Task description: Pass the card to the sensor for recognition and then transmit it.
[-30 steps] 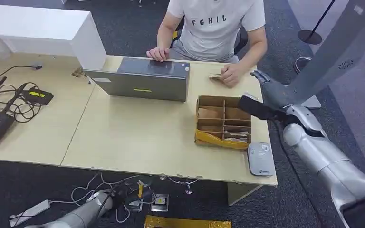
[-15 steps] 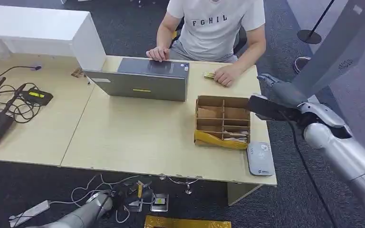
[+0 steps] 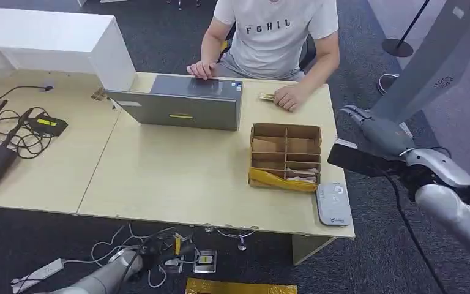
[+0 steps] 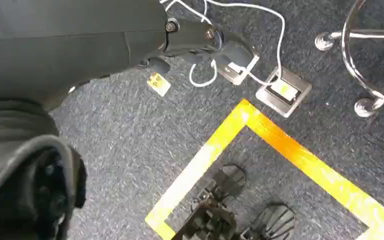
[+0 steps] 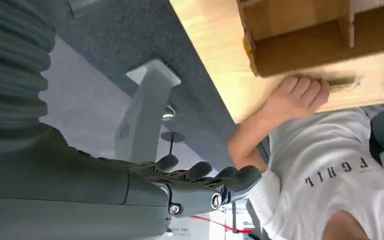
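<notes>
Card lies at the table's far edge under the person's hand, already handed over, so by my reading the task is at its end: the right hand has only to draw back from the person and return to rest, empty. Head view: that hand hovers off the table's right edge, holding nothing. Right wrist view: its fingers lie loosely extended (touching nothing). Left wrist view: the left hand hangs over the floor, its opening not readable.
</notes>
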Controlling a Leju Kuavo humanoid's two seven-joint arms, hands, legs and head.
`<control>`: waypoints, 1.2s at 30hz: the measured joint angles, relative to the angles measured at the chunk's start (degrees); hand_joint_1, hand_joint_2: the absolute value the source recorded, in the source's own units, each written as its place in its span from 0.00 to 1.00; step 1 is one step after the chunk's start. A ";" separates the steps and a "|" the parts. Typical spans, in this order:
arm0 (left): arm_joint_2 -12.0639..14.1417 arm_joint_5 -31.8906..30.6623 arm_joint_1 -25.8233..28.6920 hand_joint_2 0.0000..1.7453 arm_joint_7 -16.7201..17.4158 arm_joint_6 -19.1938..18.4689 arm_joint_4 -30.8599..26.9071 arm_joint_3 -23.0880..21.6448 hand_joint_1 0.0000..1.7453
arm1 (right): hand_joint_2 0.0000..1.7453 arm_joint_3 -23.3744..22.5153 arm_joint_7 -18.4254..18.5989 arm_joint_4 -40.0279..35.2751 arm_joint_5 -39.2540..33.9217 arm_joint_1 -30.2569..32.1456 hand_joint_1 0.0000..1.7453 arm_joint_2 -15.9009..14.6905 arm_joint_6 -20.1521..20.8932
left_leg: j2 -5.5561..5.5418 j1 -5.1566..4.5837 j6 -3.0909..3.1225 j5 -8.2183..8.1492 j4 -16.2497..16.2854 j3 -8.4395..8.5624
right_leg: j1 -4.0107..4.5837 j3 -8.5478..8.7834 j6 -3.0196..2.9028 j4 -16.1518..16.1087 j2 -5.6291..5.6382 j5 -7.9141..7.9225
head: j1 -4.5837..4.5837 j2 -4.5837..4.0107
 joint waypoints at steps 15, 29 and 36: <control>0.44 -1.31 0.07 0.00 -0.24 0.07 -0.31 1.20 0.00 | 1.00 0.42 2.40 -6.31 -0.26 9.89 0.00 -1.62 -9.20 | 0.13 0.09 -0.03 0.02 -0.02 -0.03 | 0.08 -0.03 -0.04 0.02 0.07 0.02 | 0.00 0.00; 0.57 -2.08 0.08 0.00 -0.66 0.33 -0.33 1.31 0.00 | 1.00 0.42 2.05 -5.68 2.47 18.56 0.00 3.98 -15.04 | 0.15 0.16 -0.09 0.00 -0.03 -0.03 | 0.15 -0.04 -0.04 0.02 0.09 0.02 | 0.00 0.00; 0.57 -2.14 0.36 0.00 -0.66 0.83 -0.46 1.73 0.00 | 1.00 0.31 1.37 -3.95 3.04 20.16 0.00 8.56 -16.30 | 0.15 0.19 -0.10 0.00 -0.03 -0.03 | 0.18 -0.04 -0.05 0.03 0.10 0.02 | 0.00 0.00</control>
